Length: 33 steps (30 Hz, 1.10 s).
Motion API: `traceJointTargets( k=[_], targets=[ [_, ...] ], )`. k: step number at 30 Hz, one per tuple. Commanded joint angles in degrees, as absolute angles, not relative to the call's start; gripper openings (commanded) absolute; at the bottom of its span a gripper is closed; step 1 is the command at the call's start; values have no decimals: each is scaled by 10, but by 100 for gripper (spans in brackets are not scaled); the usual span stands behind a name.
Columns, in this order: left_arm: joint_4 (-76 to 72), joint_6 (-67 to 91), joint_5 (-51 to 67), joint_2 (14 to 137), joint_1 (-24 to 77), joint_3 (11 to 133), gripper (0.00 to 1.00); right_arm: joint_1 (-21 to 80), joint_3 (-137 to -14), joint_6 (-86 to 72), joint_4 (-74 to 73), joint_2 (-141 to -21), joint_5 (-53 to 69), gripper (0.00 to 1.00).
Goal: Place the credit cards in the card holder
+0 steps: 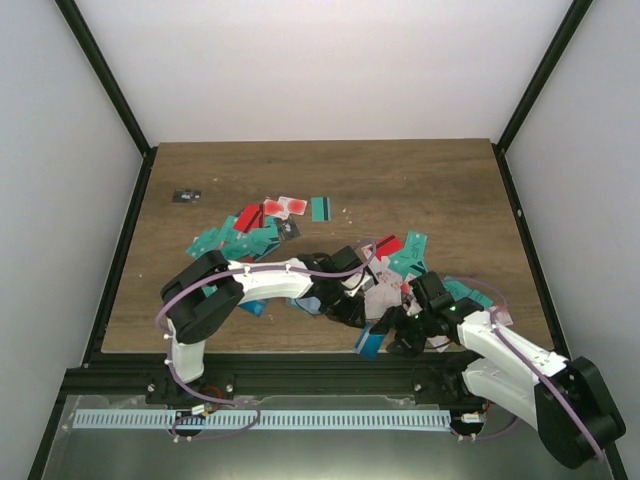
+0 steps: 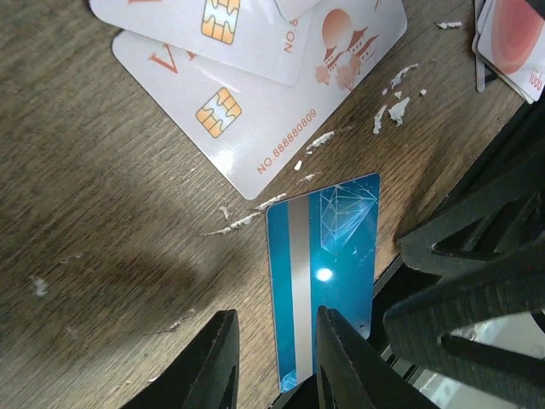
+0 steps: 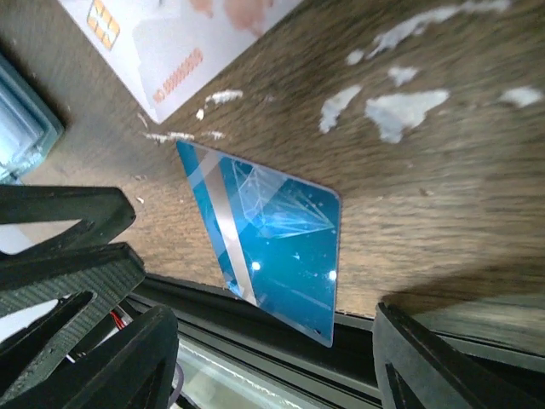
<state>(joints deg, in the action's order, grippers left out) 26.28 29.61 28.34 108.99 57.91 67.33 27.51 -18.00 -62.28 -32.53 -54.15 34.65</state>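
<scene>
A glossy blue credit card [image 2: 336, 256] with a silver stripe lies at the table's front edge, its near end hanging over the rail [image 3: 281, 256]. My left gripper [image 2: 277, 366] hovers over it, jaws narrowed but still apart; one finger is above the card, the other [image 2: 217, 358] above bare wood. My right gripper [image 3: 277, 366] stands wide open, with the same card in the gap. White chip cards [image 2: 230, 102] lie just beyond. More credit cards [image 1: 245, 232], teal, red and white, are heaped mid-table. A teal rim with a paler inside, seemingly the card holder [image 3: 17, 119], shows beside the left gripper.
The black rail [image 3: 366, 341] runs along the table's front edge just under the card. White flecks [image 3: 400, 111] are scattered on the wood. A small dark object [image 1: 186, 196] lies at the far left. Both arms crowd together at the near middle [image 1: 390, 310].
</scene>
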Motion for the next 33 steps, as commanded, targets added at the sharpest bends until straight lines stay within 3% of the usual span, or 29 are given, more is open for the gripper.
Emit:
traceJointTargets(
  k=[1, 18, 33],
  targets=[
    [247, 302, 306, 1102, 587, 668, 27, 298, -168, -634, -318, -540, 354, 65],
    [237, 322, 324, 1116, 590, 660, 25, 379, -156, -682, -322, -509, 349, 61],
    [243, 314, 355, 1146, 593, 662, 24, 381, -73, -761, -131, -521, 301, 51]
  ],
)
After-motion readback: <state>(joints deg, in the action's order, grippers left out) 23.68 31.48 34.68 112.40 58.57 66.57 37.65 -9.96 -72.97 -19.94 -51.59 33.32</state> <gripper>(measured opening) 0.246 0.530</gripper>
